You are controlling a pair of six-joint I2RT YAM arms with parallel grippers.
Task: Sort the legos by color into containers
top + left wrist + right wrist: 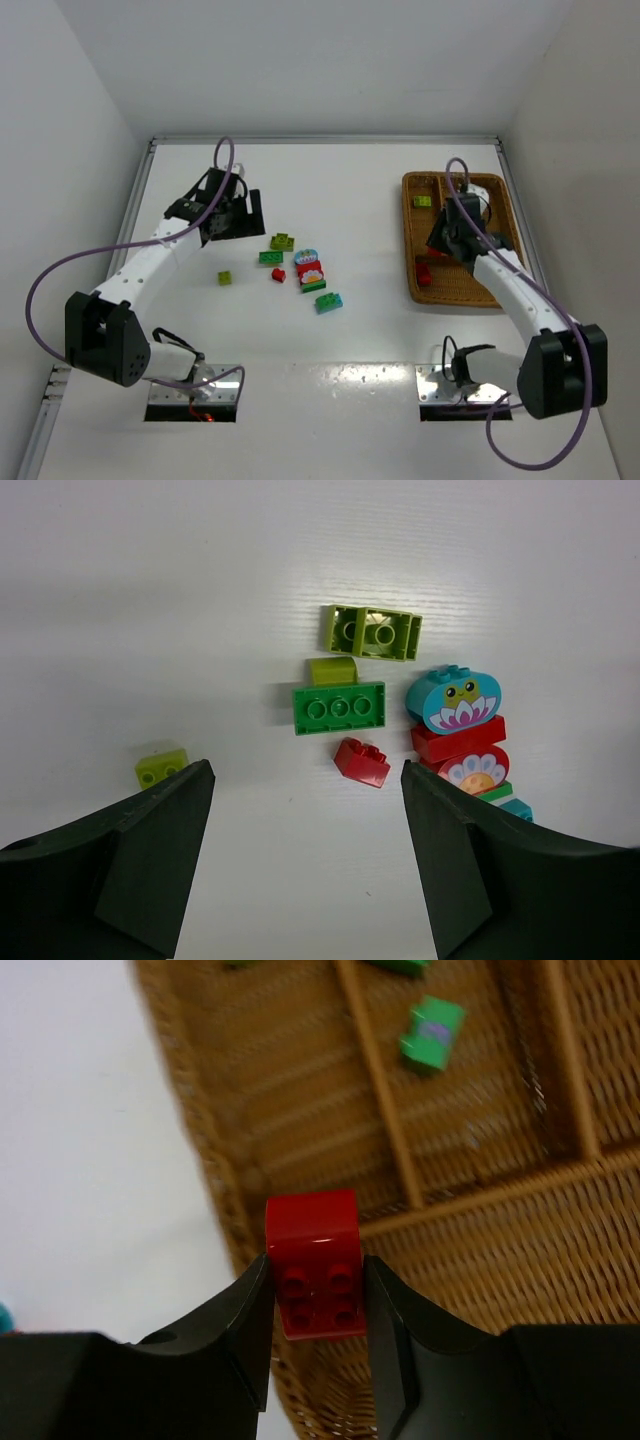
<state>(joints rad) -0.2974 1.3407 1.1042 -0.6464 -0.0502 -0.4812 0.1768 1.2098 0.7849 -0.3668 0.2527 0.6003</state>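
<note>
Over on the right, the right gripper (315,1272) has its two fingers pressed against the sides of a red lego (312,1222), studs facing the wrist camera. It holds the brick over the inside of the wicker tray (462,288), near the tray's left edge where a divider meets the border. I can't tell whether the brick touches the wicker. Further into the tray, a green lego (432,1035) lies in one of the long compartments. From above, a lime piece (423,201) shows at the tray's far end and a red one (424,276) nearer the arms. The left gripper (305,770) hangs over the left half of the white table (380,330) with its jaws spread wide and nothing between them. The loose legos lie just ahead of it: a lime brick (372,632) farthest out, a small rounded lime piece (333,670) touching a dark green brick (339,707), and a little red brick (362,761) tilted just beside that. A tiny lime one (162,767) sits apart near the gripper's left finger. To the right of the cluster lies a stack with a teal printed block (453,700), a red brick (458,738) and a flower-printed block (472,771), with a teal brick (517,807) at its end.
</note>
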